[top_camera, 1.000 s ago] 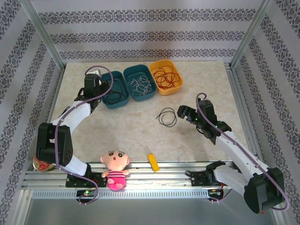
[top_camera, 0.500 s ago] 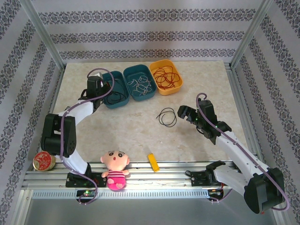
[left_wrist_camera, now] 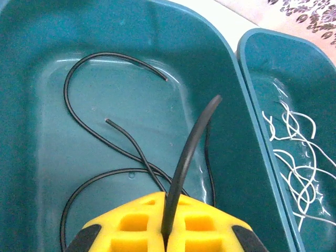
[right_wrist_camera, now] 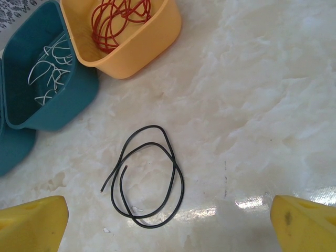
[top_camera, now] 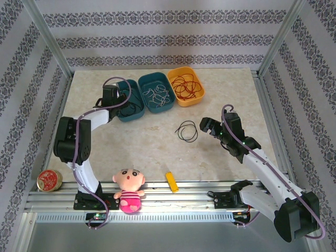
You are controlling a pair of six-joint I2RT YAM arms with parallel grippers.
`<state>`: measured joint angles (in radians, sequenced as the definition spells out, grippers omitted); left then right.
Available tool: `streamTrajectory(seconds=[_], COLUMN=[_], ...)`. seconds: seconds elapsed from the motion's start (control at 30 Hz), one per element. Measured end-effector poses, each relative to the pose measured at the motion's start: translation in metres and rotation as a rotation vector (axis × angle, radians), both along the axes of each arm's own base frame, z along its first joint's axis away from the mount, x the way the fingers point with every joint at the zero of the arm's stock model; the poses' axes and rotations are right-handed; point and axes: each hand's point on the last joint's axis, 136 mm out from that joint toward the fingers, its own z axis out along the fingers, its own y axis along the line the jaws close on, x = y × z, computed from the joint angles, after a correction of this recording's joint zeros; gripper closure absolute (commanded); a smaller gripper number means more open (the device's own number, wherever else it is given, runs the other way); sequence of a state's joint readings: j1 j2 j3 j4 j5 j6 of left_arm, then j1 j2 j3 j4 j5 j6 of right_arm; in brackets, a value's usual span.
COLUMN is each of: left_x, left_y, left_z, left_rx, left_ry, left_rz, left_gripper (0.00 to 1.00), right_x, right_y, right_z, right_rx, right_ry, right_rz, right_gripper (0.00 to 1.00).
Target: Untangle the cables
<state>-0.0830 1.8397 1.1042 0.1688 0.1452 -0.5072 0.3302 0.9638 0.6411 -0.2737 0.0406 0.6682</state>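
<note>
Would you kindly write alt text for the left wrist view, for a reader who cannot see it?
The left hand, shut, pinches a black cable above a teal bin holding more loose black cables. A neighbouring teal bin holds thin white cables.

Tabletop [top_camera: 147, 152]: beige, marble-patterned, glossy. It carries a bright glare patch near the front in the right wrist view. Back wall [top_camera: 168, 31] and side walls [top_camera: 21, 79]: white paper with bands of grey floral ornament. Aluminium posts [top_camera: 46, 37] rise at the rear corners. A slotted aluminium rail [top_camera: 168, 202] runs along the near edge. Lighting is even and shadows are soft.
</note>
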Motion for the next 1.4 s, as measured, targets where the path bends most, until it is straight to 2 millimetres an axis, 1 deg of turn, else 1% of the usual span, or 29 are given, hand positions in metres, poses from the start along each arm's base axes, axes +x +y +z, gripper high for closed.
streamTrajectory(seconds=[0.07,0.2,0.27,0.33,0.43,0.53,0.63,0.83,0.93,1.07,1.17,1.27,1.37,1.4], left_x=[0.003,0.008,0.012,0.017,0.022,0.023,0.023,0.029,0.032,0.033,0.033,0.032,0.031,0.029], left_y=[0.000,-0.001,0.000,0.002,0.006,0.010,0.014,0.023,0.026,0.028,0.027,0.027,0.023,0.022], left_z=[-0.002,0.003,0.007,0.010,0.010,0.008,0.012,0.030,0.039,0.043,0.042,0.041,0.039,0.039], left_rx=[0.006,0.019,0.031,0.045,0.071,0.099,0.127,0.192,0.215,0.230,0.230,0.231,0.220,0.216], left_ry=[0.015,0.026,0.031,0.033,0.056,0.084,0.098,0.092,0.084,0.087,0.091,0.098,0.101,0.104], left_rz=[-0.004,-0.013,-0.014,-0.010,0.000,0.013,0.020,0.041,0.047,0.043,0.041,0.036,0.017,0.011], left_gripper=[1.00,0.95,0.87,0.77,0.63,0.57,0.48,0.39,0.36,0.34,0.29,0.19,0.01,0.00], right_x=[0.000,0.000,0.000,0.000,0.000,0.000,0.000,0.000,0.000,0.000,0.000,0.000,-0.001,-0.001], right_y=[0.000,0.000,0.000,0.000,0.000,0.000,0.000,0.000,0.000,0.000,0.000,0.000,-0.002,-0.001], right_z=[0.000,0.000,0.000,0.000,0.000,0.000,0.000,0.000,0.000,-0.001,-0.001,-0.001,-0.003,-0.005], right_rx=[0.003,0.005,0.006,0.007,0.008,0.008,0.007,0.007,0.007,0.007,0.007,0.007,-0.004,-0.012], right_ry=[0.001,0.002,0.002,0.002,0.002,0.002,0.002,0.003,0.003,0.004,0.004,0.004,0.009,0.017], right_rz=[-0.002,-0.005,-0.005,-0.006,-0.006,-0.006,-0.006,-0.006,-0.006,-0.006,-0.006,-0.006,-0.012,-0.012], right_gripper=[0.02,0.02,0.02,0.02,0.02,0.02,0.02,0.02,0.02,0.02,0.02,0.02,0.02,0.02])
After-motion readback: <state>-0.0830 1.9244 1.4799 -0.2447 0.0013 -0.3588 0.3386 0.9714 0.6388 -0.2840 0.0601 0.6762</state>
